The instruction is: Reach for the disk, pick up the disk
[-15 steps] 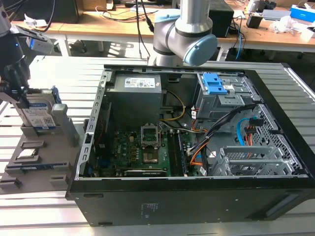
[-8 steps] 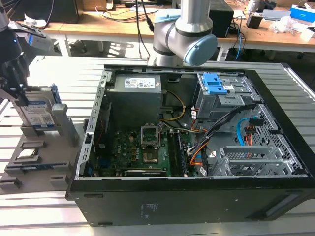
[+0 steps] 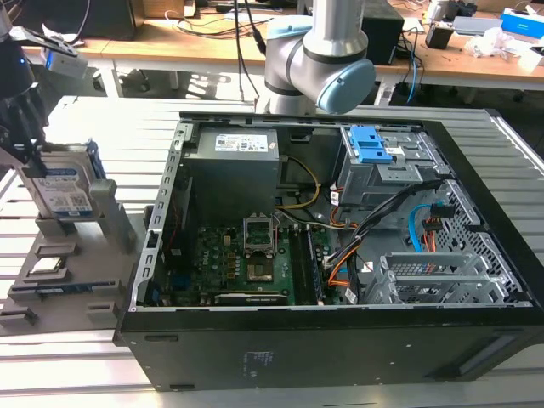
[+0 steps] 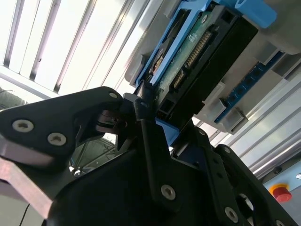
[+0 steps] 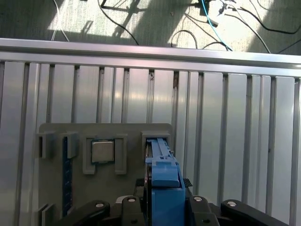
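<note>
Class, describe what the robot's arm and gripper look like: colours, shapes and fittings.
The arm is a thick silver-grey tube with rounded joints, one closed by a pale blue cap. The gripper is matte black, built of angular plates and linkages fastened by round silver screws.

In the exterior view the arm's grey, blue-capped joint (image 3: pixel 321 59) stands at the back. The black gripper (image 3: pixel 32 161) hangs at that view's left, pointing down. In both wrist views its fingers (image 5: pixel 202 208) press either side of the disk (image 5: pixel 164 181), clamped on it.
</note>
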